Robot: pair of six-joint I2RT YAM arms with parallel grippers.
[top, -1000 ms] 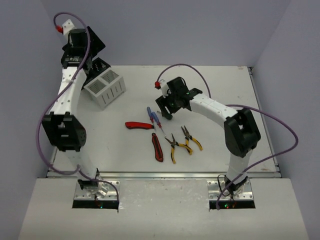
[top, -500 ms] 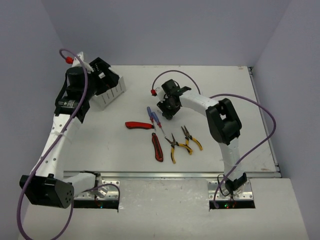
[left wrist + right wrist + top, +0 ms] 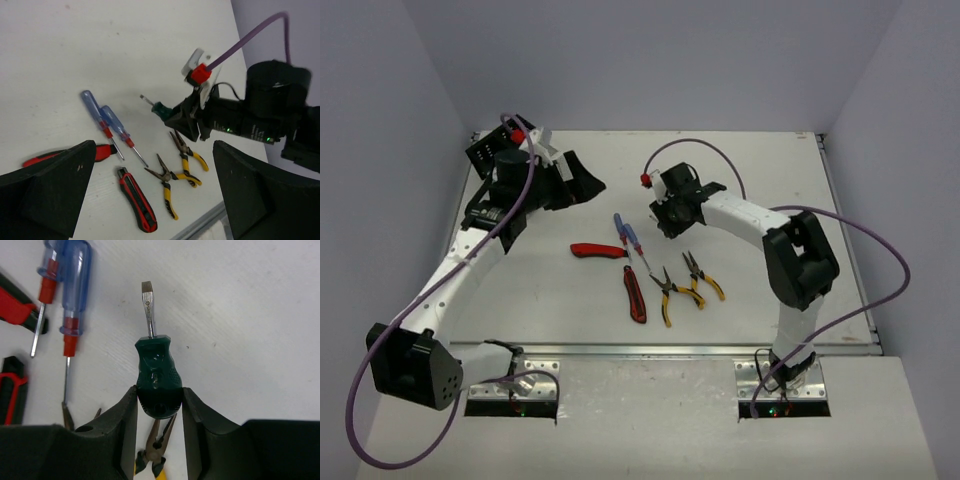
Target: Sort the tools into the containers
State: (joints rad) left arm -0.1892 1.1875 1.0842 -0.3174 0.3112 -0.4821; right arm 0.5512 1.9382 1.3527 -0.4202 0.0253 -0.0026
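Two hazards stood out. From the top external camera, the right gripper (image 3: pixel 665 224) hung over the middle of the table (image 3: pixel 770 165), toward its far edge and just beyond the blue-handled screwdrivers (image 3: pixel 625 232). The utility knives (image 3: pixel 598 251) and yellow-handled pliers (image 3: pixel 667 290) lay nearer the front edge. The left gripper (image 3: pixel 570 180) hovered toward the far-left corner. Its arm covered much of that area, so the black container could be made out only in part. A carry toward that corner would probably bring the two arms close, and a knock between them was possible.

From the left wrist camera, the left gripper's jaws stood wide apart with nothing between them. Beyond them, the stubby green screwdriver (image 3: pixel 160 108) jutted from the right gripper, blade leading, above the loose tools.

From the right wrist camera, the fingers (image 3: pixel 125 415) were clenched on the rounded butt of the green handle, one on each side. Most of the handle and the whole blade stuck out ahead of them. A hold that far back on a tapered handle looked marginal. A quick swing could pivot the tool or squeeze it out, dropping it onto the tools below.
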